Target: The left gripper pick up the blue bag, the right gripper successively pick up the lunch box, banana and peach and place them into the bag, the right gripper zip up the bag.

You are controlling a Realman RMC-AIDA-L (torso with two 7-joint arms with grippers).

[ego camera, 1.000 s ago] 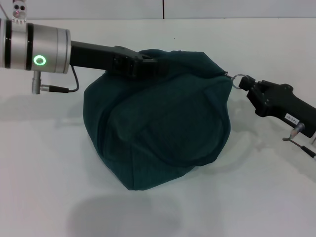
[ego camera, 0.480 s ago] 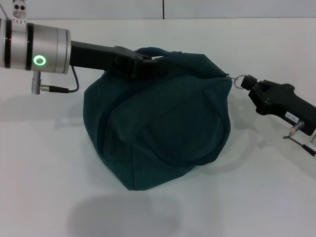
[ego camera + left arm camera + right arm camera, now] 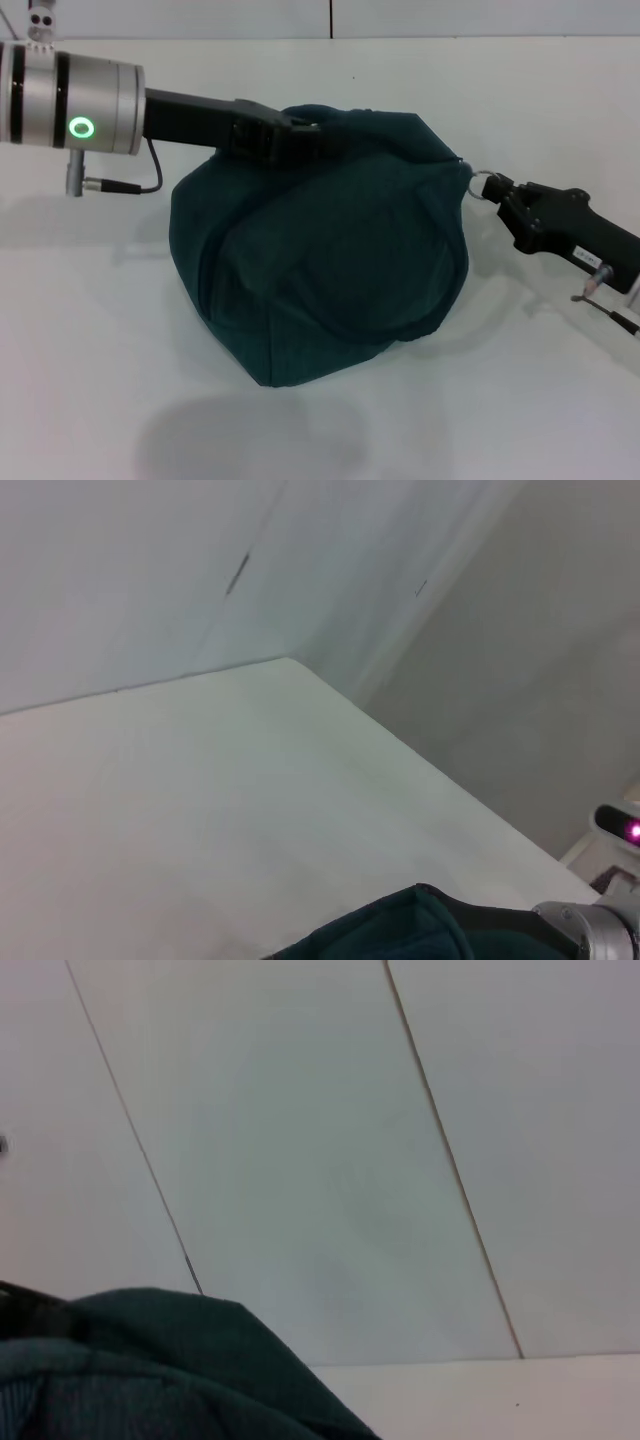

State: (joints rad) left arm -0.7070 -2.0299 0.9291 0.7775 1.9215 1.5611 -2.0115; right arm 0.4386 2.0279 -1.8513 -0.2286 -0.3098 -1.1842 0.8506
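Blue bag [image 3: 320,260] bulges, apparently zipped. Its top edge is clenched by the left hand [image 3: 285,140]; zipper ring [image 3: 484,184] at its right end is gripped by the right hand [image 3: 505,197]. Pull is best finished level, against the left hold.

Bulging blue bag [image 3: 320,245] fills the middle; bare table [image 3: 90,330] lies open around.

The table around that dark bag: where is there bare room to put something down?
Bare table spreads in front of the blue bag, and behind it toward the wall. It is crowded at the bag's top, held by the left gripper, and its right end, where the right gripper holds the zipper ring.
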